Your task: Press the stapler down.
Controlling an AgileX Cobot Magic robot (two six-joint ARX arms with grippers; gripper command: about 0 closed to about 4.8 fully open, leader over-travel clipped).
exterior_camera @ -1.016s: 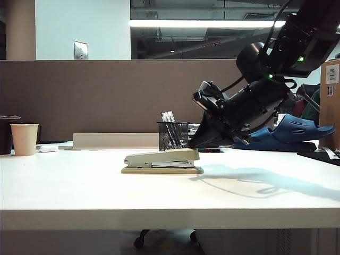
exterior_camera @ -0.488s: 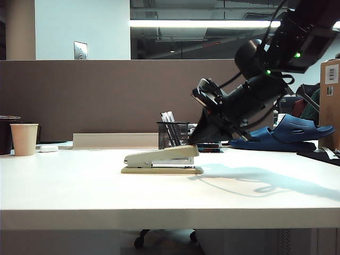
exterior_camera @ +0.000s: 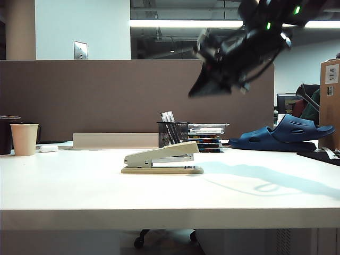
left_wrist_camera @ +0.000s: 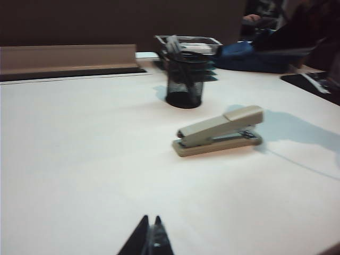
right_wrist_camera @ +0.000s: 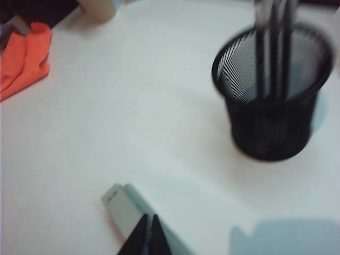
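The beige stapler (exterior_camera: 162,159) lies on the white table (exterior_camera: 79,186) near its middle, its top arm tilted up at the right end. My right gripper (exterior_camera: 192,94) hangs shut and blurred well above that end, touching nothing. In the right wrist view its dark tips (right_wrist_camera: 148,217) are closed over the stapler's end (right_wrist_camera: 120,204). The left wrist view shows the stapler (left_wrist_camera: 220,130) some way ahead of my left gripper (left_wrist_camera: 150,218), which is shut and empty over bare table. The left arm does not appear in the exterior view.
A black mesh pen cup (exterior_camera: 172,136) stands just behind the stapler, with stacked trays (exterior_camera: 207,137) and a blue shoe (exterior_camera: 287,133) to its right. A paper cup (exterior_camera: 24,139) and a small white oblong object (exterior_camera: 49,149) sit far left. An orange cloth (right_wrist_camera: 24,58) lies off to one side.
My right gripper has lifted from the stapler's top arm to well above it. The stapler's top arm has sprung up from nearly flat to tilted.
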